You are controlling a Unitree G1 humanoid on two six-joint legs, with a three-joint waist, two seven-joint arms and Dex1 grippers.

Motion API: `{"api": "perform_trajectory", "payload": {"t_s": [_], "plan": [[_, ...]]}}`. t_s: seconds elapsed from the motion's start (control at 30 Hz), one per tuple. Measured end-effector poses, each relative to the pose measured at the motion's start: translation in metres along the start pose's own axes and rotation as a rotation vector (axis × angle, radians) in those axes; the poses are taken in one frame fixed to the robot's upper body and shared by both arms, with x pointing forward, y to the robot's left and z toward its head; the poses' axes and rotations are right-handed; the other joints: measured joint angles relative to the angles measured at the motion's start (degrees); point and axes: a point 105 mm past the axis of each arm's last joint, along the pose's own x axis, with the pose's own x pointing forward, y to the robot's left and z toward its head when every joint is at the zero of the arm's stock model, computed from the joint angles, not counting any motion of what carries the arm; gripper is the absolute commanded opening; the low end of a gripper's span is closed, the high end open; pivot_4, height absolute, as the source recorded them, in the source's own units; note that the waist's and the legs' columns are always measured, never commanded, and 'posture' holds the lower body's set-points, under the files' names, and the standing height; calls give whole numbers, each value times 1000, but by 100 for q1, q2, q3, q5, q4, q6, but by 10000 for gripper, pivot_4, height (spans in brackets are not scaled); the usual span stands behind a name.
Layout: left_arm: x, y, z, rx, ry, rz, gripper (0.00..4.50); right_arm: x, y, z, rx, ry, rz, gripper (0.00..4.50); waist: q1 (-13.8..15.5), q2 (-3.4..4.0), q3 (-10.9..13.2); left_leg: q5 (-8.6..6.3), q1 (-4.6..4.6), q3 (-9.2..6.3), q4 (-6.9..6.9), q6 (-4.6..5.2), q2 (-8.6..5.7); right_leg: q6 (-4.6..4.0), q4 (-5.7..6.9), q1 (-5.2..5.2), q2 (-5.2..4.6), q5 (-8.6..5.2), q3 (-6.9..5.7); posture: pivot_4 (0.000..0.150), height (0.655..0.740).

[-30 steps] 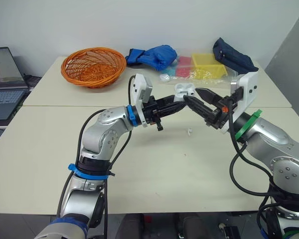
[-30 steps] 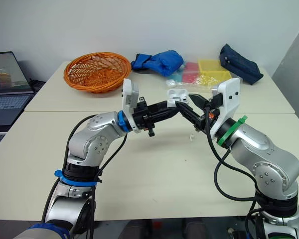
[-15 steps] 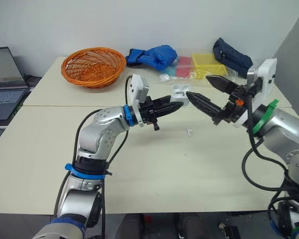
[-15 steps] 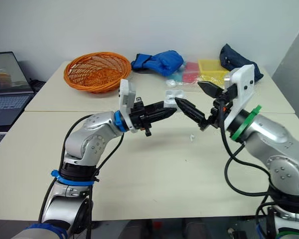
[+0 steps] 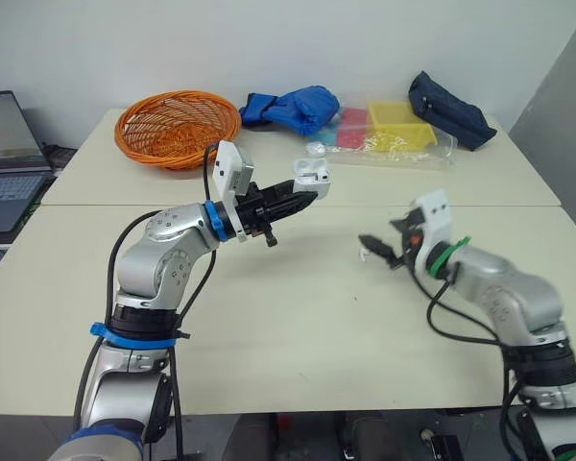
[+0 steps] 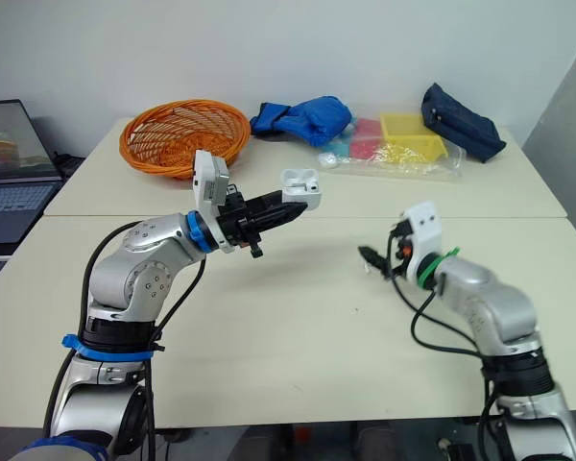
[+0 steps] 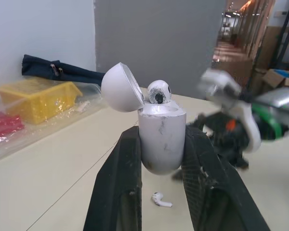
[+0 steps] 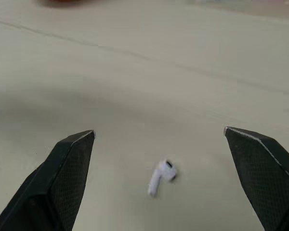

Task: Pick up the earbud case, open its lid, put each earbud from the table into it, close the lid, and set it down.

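Earbud case (image 7: 161, 139), lid open, one earbud (image 7: 158, 91) seated: clamped upright between left fingers (image 7: 120, 183), raised above surface (image 5: 269, 327). Second earbud (image 8: 160, 177): on surface, near spread right fingers (image 8: 62, 173), untouched.

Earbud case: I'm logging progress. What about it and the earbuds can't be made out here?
Case second slot: left wrist view, hidden behind the seated earbud.
Loose earbud: eye views, too small, crowded by right hand.
Right hand: left wrist view, blurred.
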Motion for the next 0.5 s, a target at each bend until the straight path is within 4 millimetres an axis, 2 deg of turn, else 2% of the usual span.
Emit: {"api": "perform_trajectory", "payload": {"t_s": [0.1,0.33,0.5], "plan": [[0,0,0,-3,3,6,7405,8,-6,-8,15,-12,-78,44879,8,-1,-1,0,1,2,9,0,-1,10,1,3,-1,2,1,1500,7400],[1,0,0,-6,3,8,7405,25,-1,-38,-1,0,-126,44879,-1,-1,-1,1,5,2,7,0,0,8,7,2,1,4,2,1500,7400],[4,-2,2,0,0,-6,7405,34,2,-41,-29,-29,-139,44879,-13,-2,-2,1,12,4,10,0,0,9,11,7,2,4,5,1500,7400]]}}
